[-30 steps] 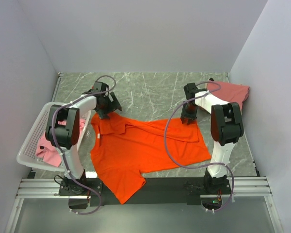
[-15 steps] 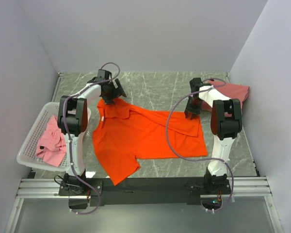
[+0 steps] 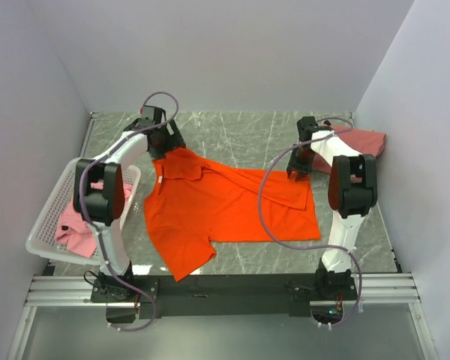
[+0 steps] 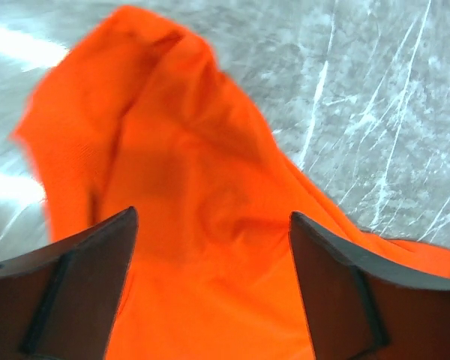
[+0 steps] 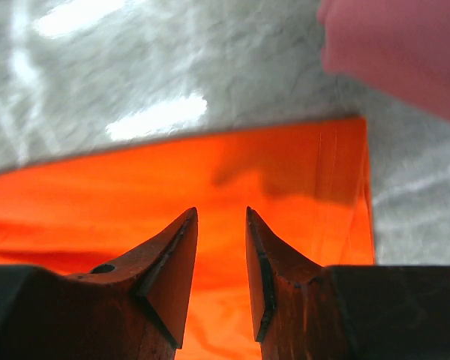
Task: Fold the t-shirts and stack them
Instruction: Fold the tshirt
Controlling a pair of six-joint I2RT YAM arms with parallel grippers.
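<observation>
Orange t-shirt lies spread on the worktop, its far-left corner rumpled. Left claw gapes wide above that corner. Right claw stands narrow over the far-right corner; I cannot tell whether it pinches cloth. My plan: pinch both corners low, then pull level.

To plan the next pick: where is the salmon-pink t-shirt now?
In the top view, the salmon-pink t-shirt lies in the far right corner of the table, beside the right gripper.

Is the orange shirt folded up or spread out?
Mostly spread out: the orange shirt lies flat across the table, one sleeve sticking out.
</observation>
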